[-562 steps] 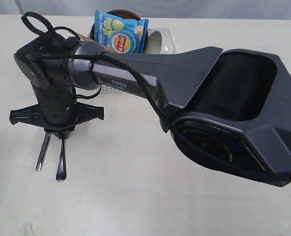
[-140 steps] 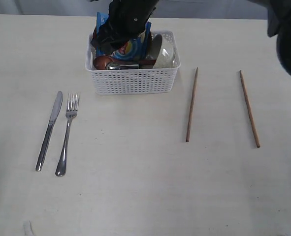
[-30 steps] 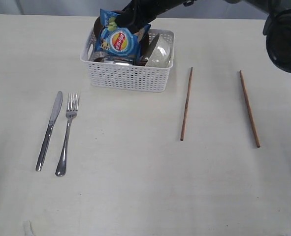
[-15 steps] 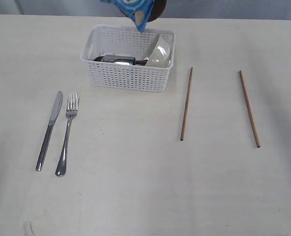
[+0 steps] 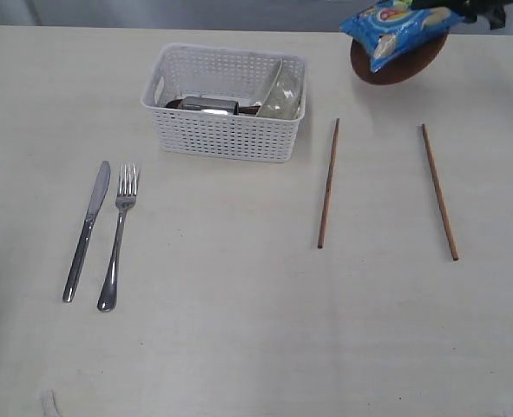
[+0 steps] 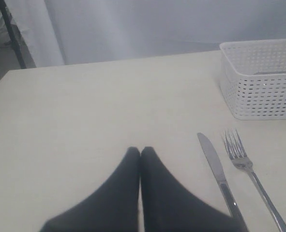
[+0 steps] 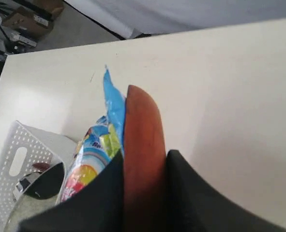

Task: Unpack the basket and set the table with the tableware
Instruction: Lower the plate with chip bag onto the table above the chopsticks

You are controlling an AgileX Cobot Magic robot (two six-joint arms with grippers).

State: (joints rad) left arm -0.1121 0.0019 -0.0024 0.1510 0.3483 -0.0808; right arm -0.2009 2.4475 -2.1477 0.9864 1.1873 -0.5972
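My right gripper (image 7: 145, 155) is shut on the rim of the round brown plate (image 7: 142, 130), held in the air. A blue chip bag (image 7: 92, 162) lies against the plate's face. In the exterior view the plate (image 5: 401, 62) and the bag (image 5: 397, 23) hang at the far right, above the table (image 5: 239, 347). The white basket (image 5: 226, 109) holds the pale bowl (image 5: 282, 91) and the steel cup (image 5: 208, 106). Knife (image 5: 87, 228) and fork (image 5: 120, 233) lie left, two chopsticks (image 5: 328, 184) (image 5: 438, 191) right. My left gripper (image 6: 140, 151) is shut and empty, near the knife (image 6: 218, 169).
The basket (image 6: 259, 79) stands beyond the fork (image 6: 247, 166) in the left wrist view. The table's far edge runs just behind the basket and the plate. A dark floor and boxes lie beyond the table in the right wrist view.
The plate and the chip bag have come up out of the basket and travelled right, to above the far right of the table. The basket has not moved.
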